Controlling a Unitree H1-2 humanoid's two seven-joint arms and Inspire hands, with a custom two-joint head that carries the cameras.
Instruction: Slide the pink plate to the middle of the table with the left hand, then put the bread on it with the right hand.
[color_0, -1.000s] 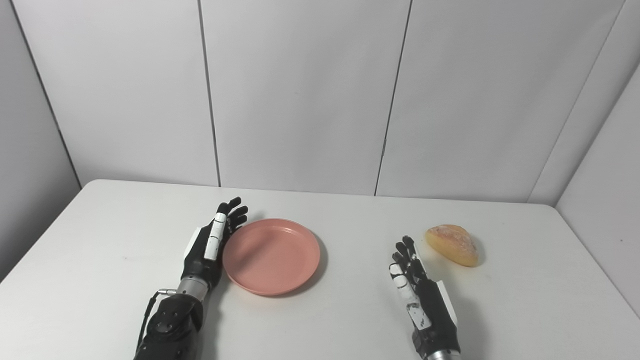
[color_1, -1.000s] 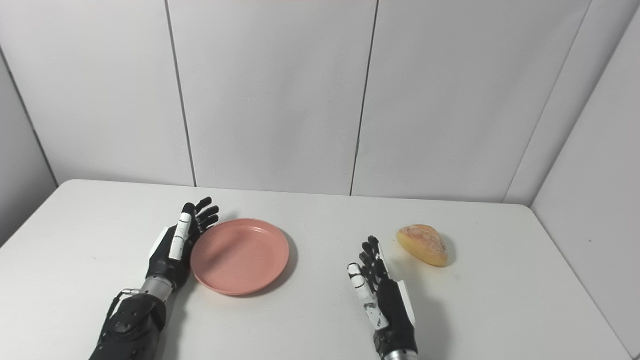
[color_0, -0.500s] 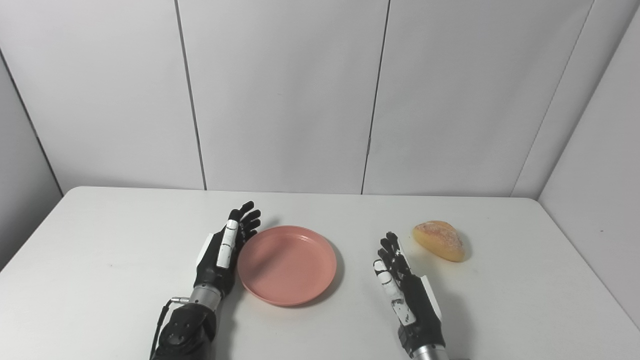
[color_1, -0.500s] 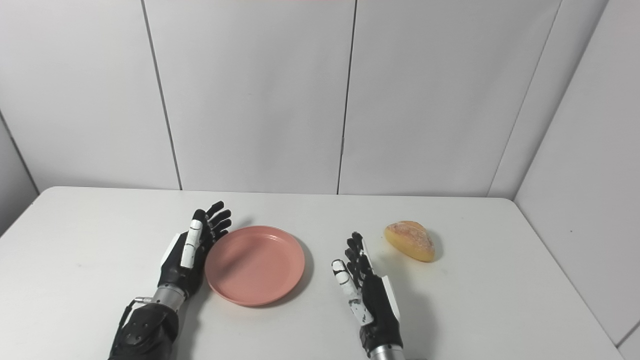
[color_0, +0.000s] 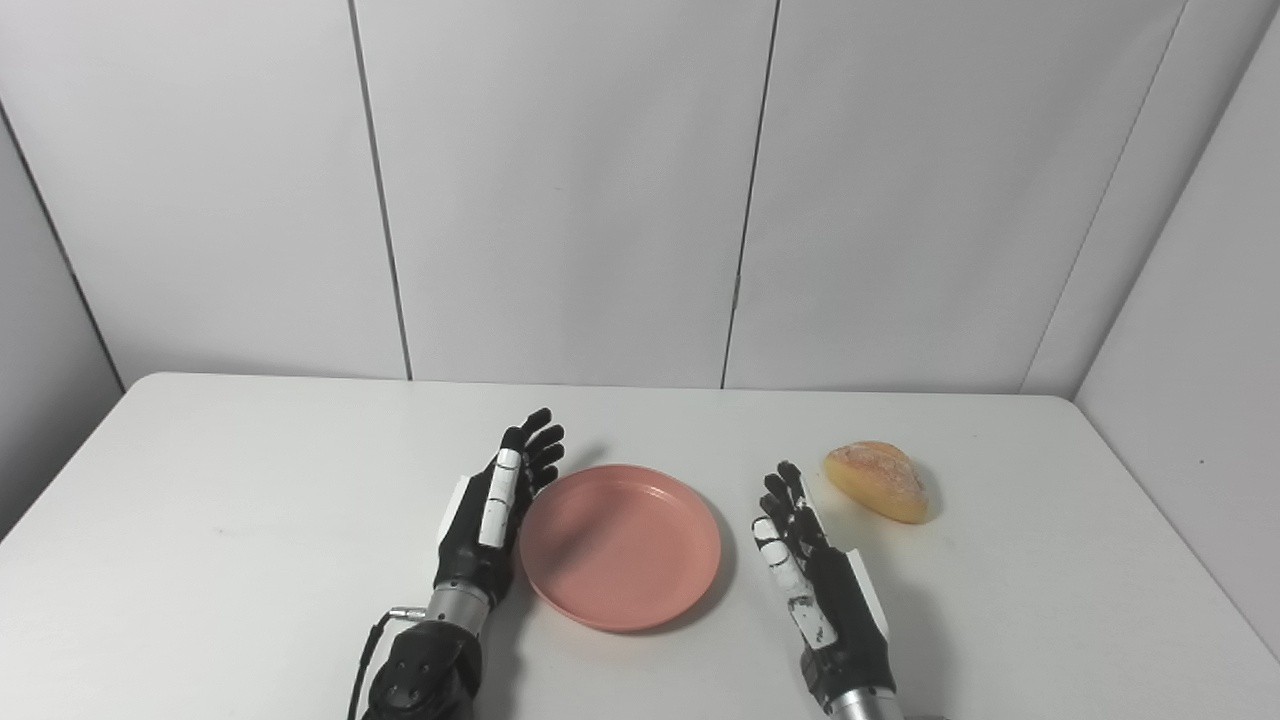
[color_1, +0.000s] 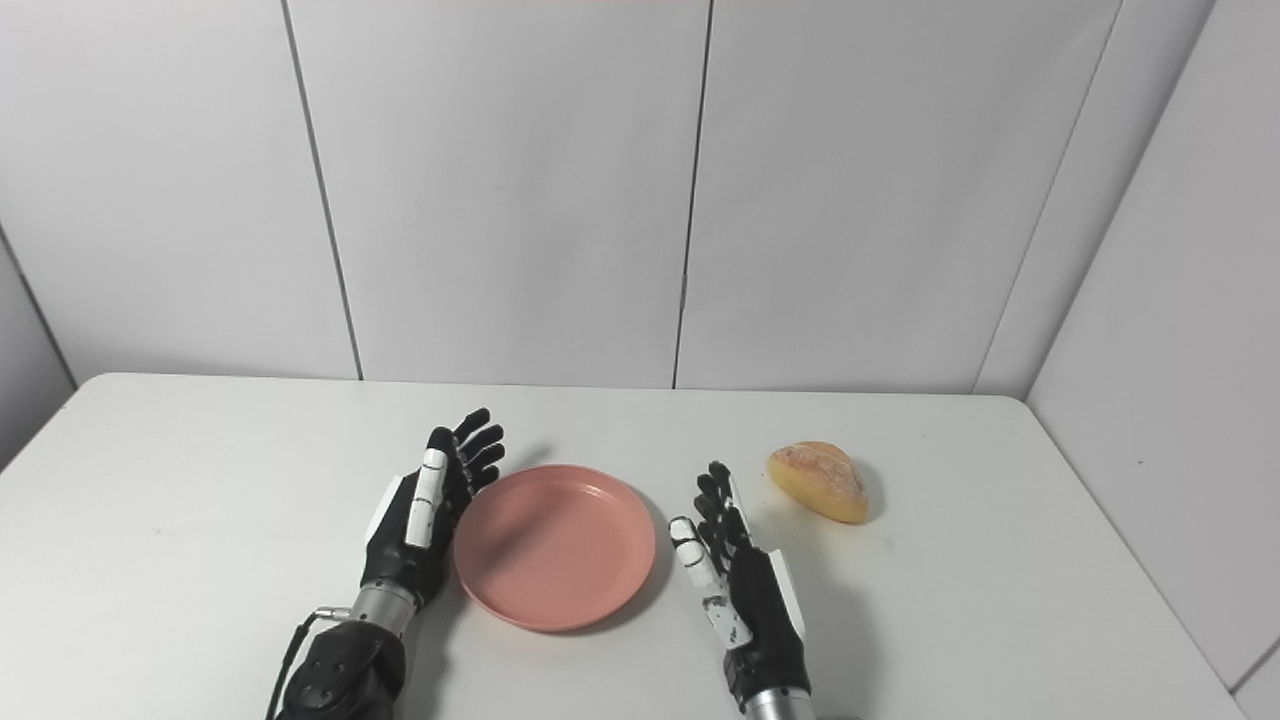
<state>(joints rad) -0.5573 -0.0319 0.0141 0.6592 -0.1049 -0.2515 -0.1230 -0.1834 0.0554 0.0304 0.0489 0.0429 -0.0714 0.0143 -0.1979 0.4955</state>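
The pink plate (color_0: 620, 545) lies flat on the white table (color_0: 250, 520), near the middle. My left hand (color_0: 495, 520) is open, fingers straight, its edge against the plate's left rim. My right hand (color_0: 815, 580) is open and empty, standing on edge just right of the plate, close to its rim. The golden bread roll (color_0: 880, 480) lies on the table beyond and to the right of my right hand, apart from it. In the right eye view the plate (color_1: 555, 545), left hand (color_1: 425, 525), right hand (color_1: 740, 585) and bread (color_1: 820, 480) show the same layout.
White wall panels (color_0: 560, 190) stand behind the table's far edge. A side wall (color_0: 1200, 330) runs along the table's right edge. Bare table surface lies to the left of my left hand.
My left hand has pushed the pink plate to the right, toward my right hand. The camera shifted between the oldest frames and the later ones. The right hand and bread have stayed in place.
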